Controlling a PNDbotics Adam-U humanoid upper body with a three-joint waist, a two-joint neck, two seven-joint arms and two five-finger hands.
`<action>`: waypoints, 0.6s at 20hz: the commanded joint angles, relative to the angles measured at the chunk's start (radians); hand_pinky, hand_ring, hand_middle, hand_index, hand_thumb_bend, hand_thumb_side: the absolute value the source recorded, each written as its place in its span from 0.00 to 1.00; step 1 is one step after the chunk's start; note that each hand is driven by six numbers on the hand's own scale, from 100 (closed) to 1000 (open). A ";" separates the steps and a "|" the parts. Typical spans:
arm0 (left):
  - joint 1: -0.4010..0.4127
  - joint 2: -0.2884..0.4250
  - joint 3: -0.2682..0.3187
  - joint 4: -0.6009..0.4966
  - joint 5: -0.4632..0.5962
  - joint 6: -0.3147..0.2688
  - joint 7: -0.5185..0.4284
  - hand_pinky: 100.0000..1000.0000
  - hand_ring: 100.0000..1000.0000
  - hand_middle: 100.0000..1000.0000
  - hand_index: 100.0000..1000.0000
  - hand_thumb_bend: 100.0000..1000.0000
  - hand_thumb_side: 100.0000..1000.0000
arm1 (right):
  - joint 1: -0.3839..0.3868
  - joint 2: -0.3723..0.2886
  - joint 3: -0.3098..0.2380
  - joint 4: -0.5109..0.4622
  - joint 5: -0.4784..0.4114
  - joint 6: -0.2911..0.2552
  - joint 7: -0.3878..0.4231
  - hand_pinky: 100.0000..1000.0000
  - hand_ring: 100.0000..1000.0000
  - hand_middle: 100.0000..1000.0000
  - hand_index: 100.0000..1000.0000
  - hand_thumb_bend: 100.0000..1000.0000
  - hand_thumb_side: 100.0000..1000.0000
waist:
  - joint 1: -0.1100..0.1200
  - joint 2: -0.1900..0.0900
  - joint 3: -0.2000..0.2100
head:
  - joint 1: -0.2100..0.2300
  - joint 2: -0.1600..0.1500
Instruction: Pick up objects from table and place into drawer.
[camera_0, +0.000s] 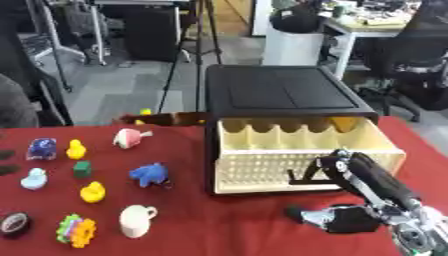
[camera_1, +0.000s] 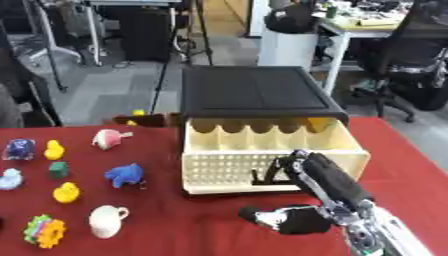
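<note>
A black cabinet stands on the red table with its cream drawer pulled out; no object shows inside. My right hand reaches in from the lower right, its curled fingers against the drawer's perforated front and its thumb low over the cloth, holding nothing. The toys lie to the left: a blue elephant, two yellow ducks, a pink and white toy, a white cup, a green block, a pale blue duck, a dark blue toy and a many-coloured gear. Dark tips at the left edge may be my left hand.
A black tape roll lies at the table's lower left. A brown object with a yellow piece sits at the far edge behind the toys. Beyond the table are a tripod, a white bin and an office chair.
</note>
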 joint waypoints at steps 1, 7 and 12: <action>-0.007 0.026 0.008 -0.008 -0.001 0.001 0.003 0.71 0.77 0.86 0.86 1.00 1.00 | 0.001 -0.022 -0.025 -0.031 0.001 0.007 -0.011 0.00 0.00 0.03 0.61 0.65 0.70 | 0.000 -0.014 -0.003 | 0.002 0.004; -0.005 0.029 0.011 -0.006 -0.002 0.001 0.006 0.71 0.77 0.86 0.86 1.00 1.00 | 0.029 -0.036 -0.063 -0.050 0.012 0.029 -0.044 0.00 0.00 0.07 0.70 0.64 0.70 | -0.003 -0.014 -0.004 | 0.006 0.005; -0.005 0.030 0.011 -0.005 -0.004 0.001 0.007 0.71 0.77 0.86 0.86 1.00 1.00 | 0.045 -0.046 -0.083 -0.072 0.009 0.039 -0.075 0.00 0.00 0.09 0.73 0.64 0.70 | -0.005 -0.014 -0.004 | 0.009 0.006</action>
